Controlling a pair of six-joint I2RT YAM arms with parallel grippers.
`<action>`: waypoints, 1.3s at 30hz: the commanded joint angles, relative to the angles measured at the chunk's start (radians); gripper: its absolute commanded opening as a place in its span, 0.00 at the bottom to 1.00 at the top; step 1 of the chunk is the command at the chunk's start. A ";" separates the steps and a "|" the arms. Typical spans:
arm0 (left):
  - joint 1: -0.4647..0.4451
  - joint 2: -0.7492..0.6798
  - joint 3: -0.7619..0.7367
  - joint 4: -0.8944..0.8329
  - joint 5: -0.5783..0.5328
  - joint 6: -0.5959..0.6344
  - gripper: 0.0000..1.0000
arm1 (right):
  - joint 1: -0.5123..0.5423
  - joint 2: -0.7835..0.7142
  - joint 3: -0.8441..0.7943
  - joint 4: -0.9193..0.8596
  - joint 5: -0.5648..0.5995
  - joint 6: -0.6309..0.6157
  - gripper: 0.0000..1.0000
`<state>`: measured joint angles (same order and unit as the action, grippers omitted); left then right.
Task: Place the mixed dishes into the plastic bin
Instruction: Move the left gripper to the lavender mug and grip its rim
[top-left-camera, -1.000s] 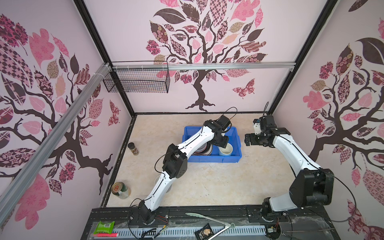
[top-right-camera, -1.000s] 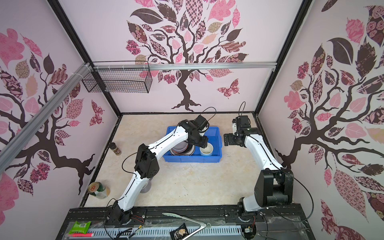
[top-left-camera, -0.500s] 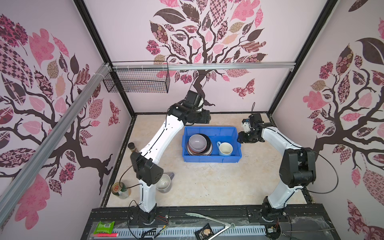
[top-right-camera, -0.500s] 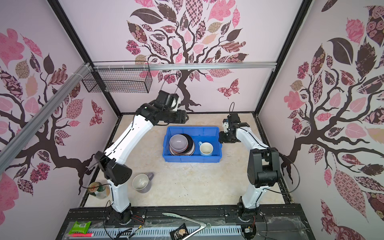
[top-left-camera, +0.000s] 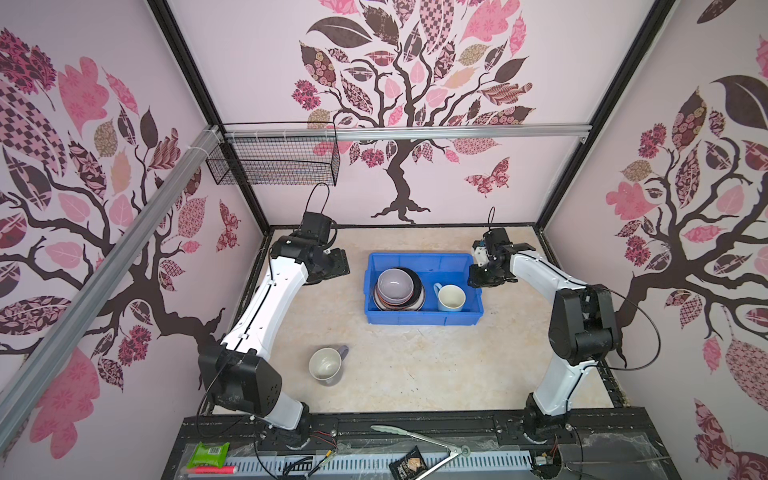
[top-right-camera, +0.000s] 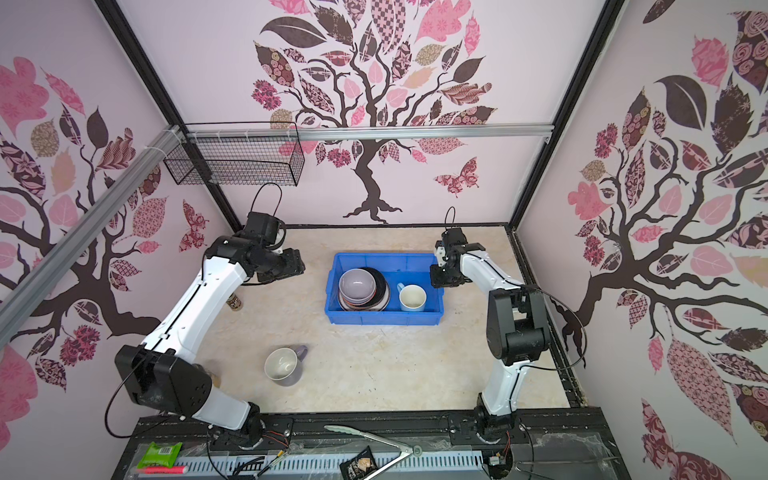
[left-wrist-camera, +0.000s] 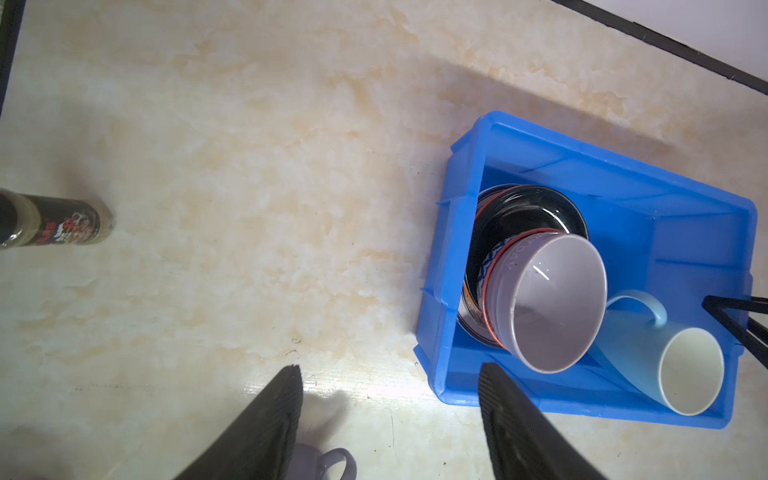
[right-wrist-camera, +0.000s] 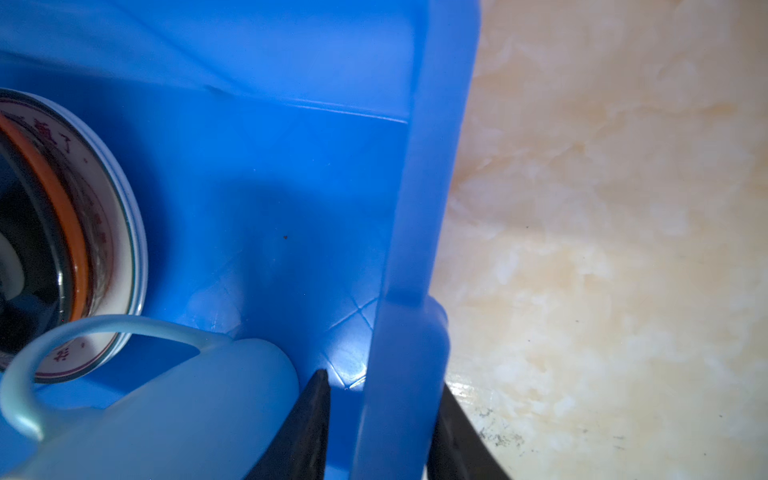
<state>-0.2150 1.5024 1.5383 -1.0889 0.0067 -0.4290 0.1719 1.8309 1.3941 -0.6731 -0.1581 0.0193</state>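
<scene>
The bright blue plastic bin (top-left-camera: 424, 319) sits on the tabletop (top-left-camera: 415, 374), nearer the far edge than the front and right of the middle. Its left half holds a stack of plates (top-left-camera: 417, 277), a black one uppermost with orange and white rims showing beneath. A bowl (top-left-camera: 395, 286), grey inside and patterned outside, rests on the stack. The right half holds a pale-blue mug (top-left-camera: 451, 297) with a cream inside, its handle toward the plates. A second mug (top-left-camera: 326, 365) is outside the bin, toward the front-left corner. The right gripper (right-wrist-camera: 382, 380) has its jaws astride the bin's right wall, one inside and one outside. Whether they press on it cannot be told. The left gripper (left-wrist-camera: 390, 368) hovers left of the bin, jaws spread and empty.
</scene>
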 joint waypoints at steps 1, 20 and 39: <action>0.014 -0.047 -0.065 -0.010 -0.006 -0.012 0.71 | 0.075 0.033 0.036 -0.049 -0.075 0.008 0.37; 0.088 -0.232 -0.260 -0.139 -0.041 -0.047 0.71 | 0.152 0.099 0.177 -0.084 -0.039 -0.022 0.83; 0.073 -0.556 -0.660 -0.331 0.065 -0.259 0.69 | 0.141 -0.048 0.154 0.020 0.097 -0.060 0.99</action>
<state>-0.1337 0.9768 0.9348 -1.4349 0.0334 -0.6327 0.3168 1.8355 1.5364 -0.6502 -0.0738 -0.0273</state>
